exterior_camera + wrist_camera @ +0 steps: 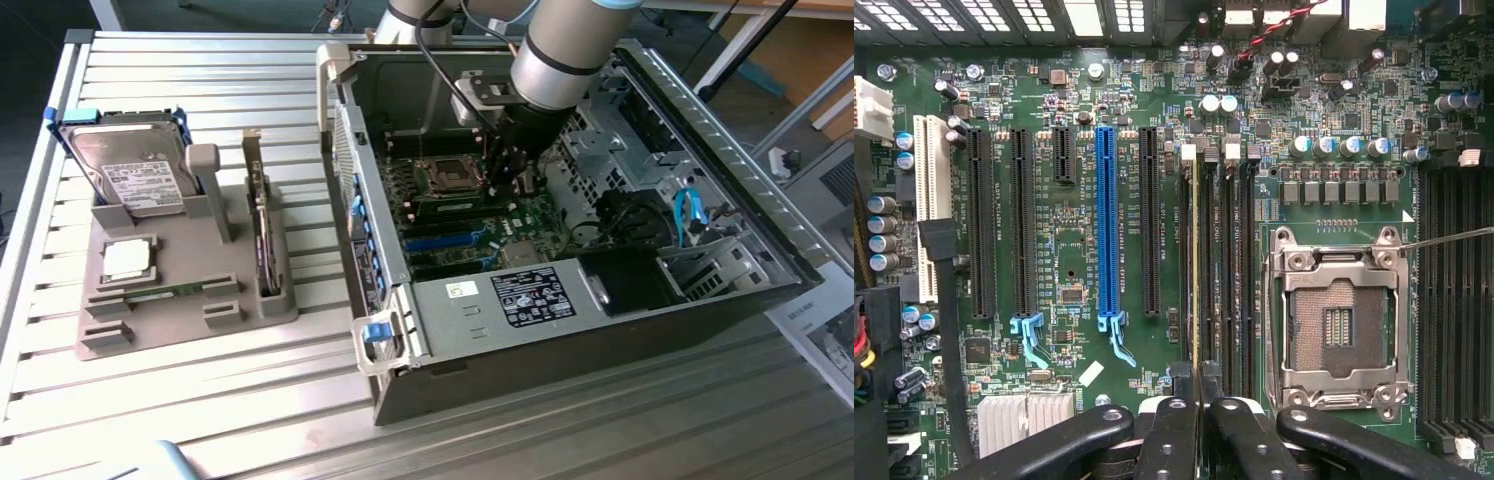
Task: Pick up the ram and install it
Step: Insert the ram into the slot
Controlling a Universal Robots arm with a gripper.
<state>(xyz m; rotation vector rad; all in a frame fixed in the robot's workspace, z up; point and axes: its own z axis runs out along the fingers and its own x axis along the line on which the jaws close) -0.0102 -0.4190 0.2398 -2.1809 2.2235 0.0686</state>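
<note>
I have the arm reaching down into the open computer case, which lies on its side on the slatted tabletop. On my wrist view the fingers are drawn in narrow and pinch the ram. I see the ram edge-on as a thin strip, lined up along the memory slots of the motherboard. It runs between the black expansion slot and the empty CPU socket. I cannot tell whether the ram is fully seated or only resting in the slot. The long blue slot lies a little beyond that black one, apart from the ram.

Towards the exterior view's left, well apart from the case, the grey tray sits on the tabletop. It holds the hard drive at its far end, the square processor chip nearer, and the expansion card standing on edge.
</note>
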